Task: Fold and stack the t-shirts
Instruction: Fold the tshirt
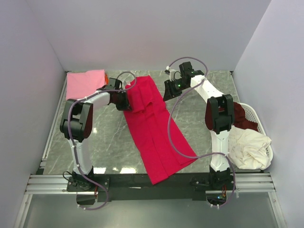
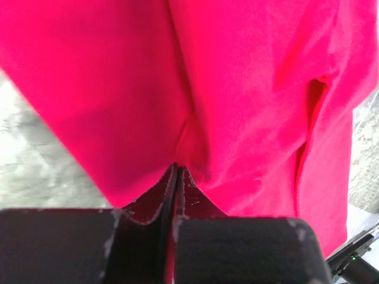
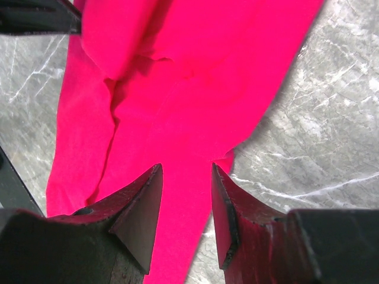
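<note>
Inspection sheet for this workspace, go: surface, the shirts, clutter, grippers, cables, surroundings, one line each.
Surface: grey marbled table, no spills seen.
Job's things: red t-shirt spread lengthwise across the middle, its near end over the front edge; pink t-shirt folded at the far left corner; cream shirt and maroon shirt crumpled in the basket.
Clutter: white basket at the right edge.
Grippers: left gripper shut on the red t-shirt's fabric; right gripper open above the shirt, holding nothing.
Cables: purple cables loop from both arms; the right one crosses over the red t-shirt in the top view.
Surroundings: plain white walls; nothing else seen.
</note>
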